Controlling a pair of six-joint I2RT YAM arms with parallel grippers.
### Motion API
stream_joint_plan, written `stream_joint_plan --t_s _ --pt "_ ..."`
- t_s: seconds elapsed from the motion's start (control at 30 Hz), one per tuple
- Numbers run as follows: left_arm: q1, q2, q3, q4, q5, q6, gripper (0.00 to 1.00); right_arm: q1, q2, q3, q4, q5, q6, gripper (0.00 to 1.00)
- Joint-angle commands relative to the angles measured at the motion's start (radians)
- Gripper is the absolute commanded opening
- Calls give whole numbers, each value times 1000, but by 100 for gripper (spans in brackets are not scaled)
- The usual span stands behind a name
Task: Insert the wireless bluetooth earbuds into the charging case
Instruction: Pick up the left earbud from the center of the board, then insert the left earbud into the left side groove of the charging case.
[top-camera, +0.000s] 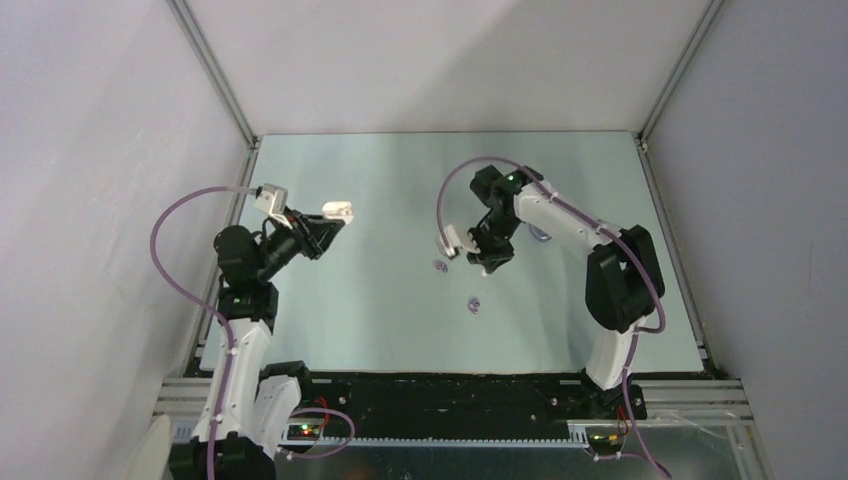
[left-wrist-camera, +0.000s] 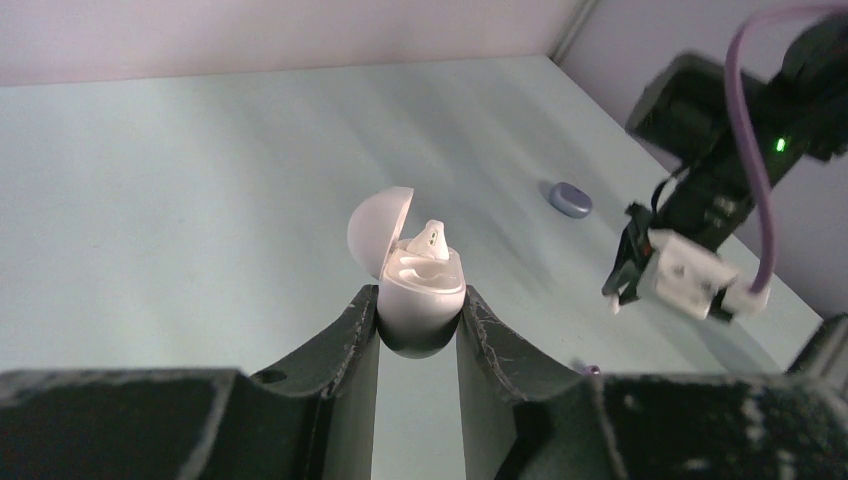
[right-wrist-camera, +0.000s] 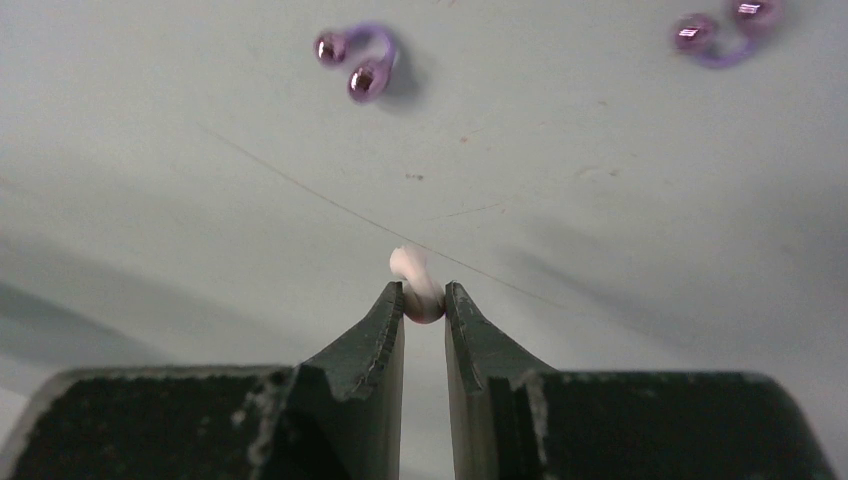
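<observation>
pale green table (top-camera: 400, 180) under both arms, left gripper (left-wrist-camera: 418, 330) clamped on open white case (left-wrist-camera: 420, 295) with 1 white earbud (left-wrist-camera: 432, 238) seated, right gripper (right-wrist-camera: 424, 300) pinching 2nd white earbud (right-wrist-camera: 413, 272) well apart from it, 2 purple earbuds (right-wrist-camera: 365, 75) loose on table, so likely 1 of 4 done.

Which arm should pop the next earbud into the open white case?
Right. The right gripper pinches a white earbud; the left gripper is busy holding the open white charging case, with one white bud sitting inside.

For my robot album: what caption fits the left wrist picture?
Left pincer grips an open white case with one white earbud inside.
</observation>
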Motion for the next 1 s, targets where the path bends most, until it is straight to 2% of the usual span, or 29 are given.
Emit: stream_joint_plan --t_s 0.0,0.1,0.17,0.3,0.43,0.63,0.97 --pt "-16 57 -34 206 154 -29 0 -5 -83 191 -102 -220 466 0" --pt "-68 97 -46 249 207 7 0 -17 -113 279 -54 -305 831 0" --pt "-109 111 -54 261 241 40 0 -14 -147 322 16 -345 1016 0" --pt "-202 130 -60 287 262 70 0 41 -230 355 139 -320 1178 0" --pt "-260 145 -49 327 262 63 0 89 -238 440 211 -279 1316 0" --pt "-311 140 -30 323 278 77 0 170 -197 534 252 -203 1397 0" --pt "-344 90 34 141 339 265 0 297 -159 581 243 -109 1317 0"
